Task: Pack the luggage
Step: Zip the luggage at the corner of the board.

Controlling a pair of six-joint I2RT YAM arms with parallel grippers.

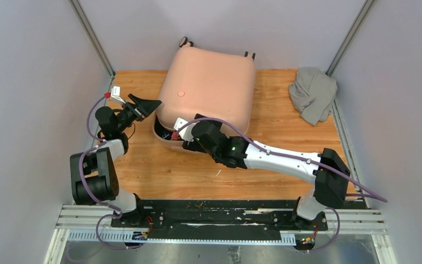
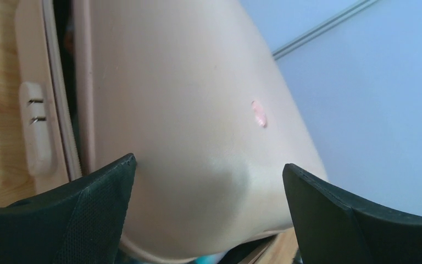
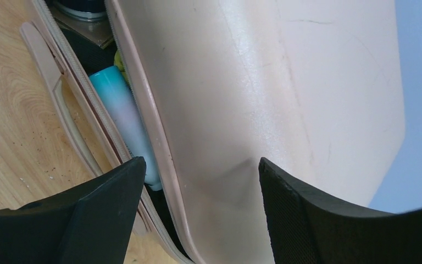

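Our left claw (image 1: pixel 144 104) (image 2: pixel 209 165) stands fully spread and holds nothing. In its wrist view, the rounded corner of the upper shell sits between the two black fingers (image 2: pixel 88 214). We cannot tell whether either finger touches the shell.

Our right claw (image 1: pixel 168 134) (image 3: pixel 200 162) is also parted wide with nothing clamped. It straddles the rim of the same lid. One finger (image 3: pixel 93 214) sits over the gap between the two halves and the other finger is over the lid's outer face.

In that gap we see a teal bottle (image 3: pixel 122 107) lying against the black lining. A dark round object sits further in, too cropped to name.

The pale pink hard-shell suitcase (image 1: pixel 209 82) lies flat toward the back middle of the wooden bench (image 1: pixel 275 137). Its lid is lowered but ajar along the near-left edge. A small round emblem (image 1: pixel 181 93) (image 2: pixel 259 114) marks the upper shell, and black caster wheels (image 1: pixel 185 41) poke out at the far edge. A pink handle (image 2: pixel 35 129) lies flat on the side of the lower half.

A crumpled grey cloth (image 1: pixel 313 93) rests at the bench's far right corner, well apart from the suitcase.
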